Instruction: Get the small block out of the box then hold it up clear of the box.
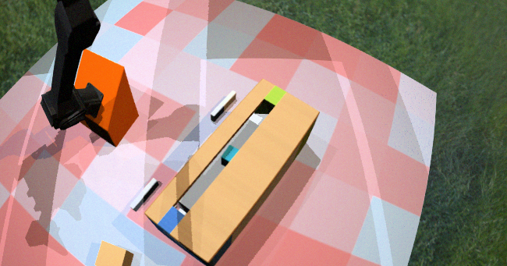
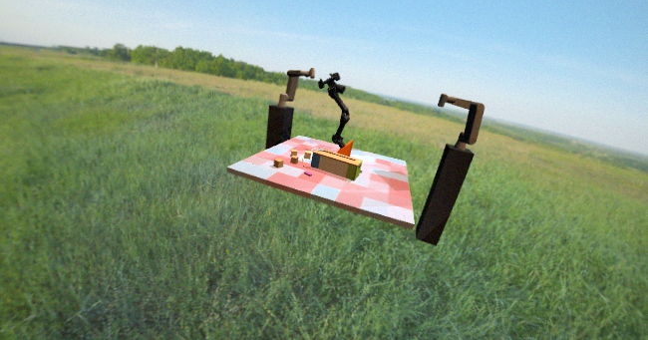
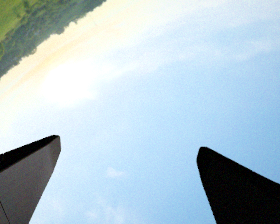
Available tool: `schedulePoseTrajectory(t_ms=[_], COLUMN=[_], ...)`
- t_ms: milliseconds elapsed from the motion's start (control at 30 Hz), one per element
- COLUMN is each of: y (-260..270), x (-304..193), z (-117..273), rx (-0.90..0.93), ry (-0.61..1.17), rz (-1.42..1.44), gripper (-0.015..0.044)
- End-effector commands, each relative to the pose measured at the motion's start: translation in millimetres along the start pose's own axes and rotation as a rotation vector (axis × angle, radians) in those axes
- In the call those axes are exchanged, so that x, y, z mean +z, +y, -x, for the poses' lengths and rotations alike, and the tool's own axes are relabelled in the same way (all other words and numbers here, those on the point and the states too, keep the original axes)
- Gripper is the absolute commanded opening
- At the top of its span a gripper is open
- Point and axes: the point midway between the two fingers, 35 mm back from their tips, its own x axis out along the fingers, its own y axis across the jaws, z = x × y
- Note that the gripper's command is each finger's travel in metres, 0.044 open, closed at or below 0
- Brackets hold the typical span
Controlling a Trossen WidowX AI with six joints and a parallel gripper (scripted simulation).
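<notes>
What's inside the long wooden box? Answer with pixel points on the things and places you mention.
Through the top slot of the box [image 1: 253,168] [image 2: 336,166], a teal block [image 1: 230,155] shows on a grey shelf [image 1: 207,179]. The wide top board hides the rest.

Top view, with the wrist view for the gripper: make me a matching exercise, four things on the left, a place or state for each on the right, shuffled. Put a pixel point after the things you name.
Things
1. teal block [image 1: 230,154]
2. orange wedge [image 1: 102,87] [image 2: 346,149]
3. lime patch [image 1: 275,95]
4. gripper [image 3: 130,149]

Places or states
A. fingers apart, nothing between them
B. at one end of the box's [image 1: 257,168] [image 2: 336,166] top slot, opposite the blue patch [image 1: 170,219]
C. inside the box, seen through the slot
D. on the table [image 1: 312,211] [image 2: 326,191], beside the box, partly covered by the arm [image 1: 68,54]

Pairs: 1-C, 2-D, 3-B, 4-A
</notes>
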Motion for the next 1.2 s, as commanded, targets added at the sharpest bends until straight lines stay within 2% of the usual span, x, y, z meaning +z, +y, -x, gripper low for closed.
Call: schedulePoseTrajectory(t_ms=[0, 267, 500, 733, 967, 1167], y=[9, 56, 127, 167, 233, 316], x=[-26, -109, -159, -162, -166, -148], z=[14, 75, 120, 136, 157, 166], rx=[-0.026, -0.153, -0.271, -0.279, -0.336, -0.336], ry=[0.077, 0.301, 0.469, 0.510, 0.591, 0.677], rz=[-0.138, -0.630, -1.053, -1.237, -1.591, -1.953], gripper=[0.0400, 0.0400, 0.0400, 0.0400, 0.0400, 0.0400])
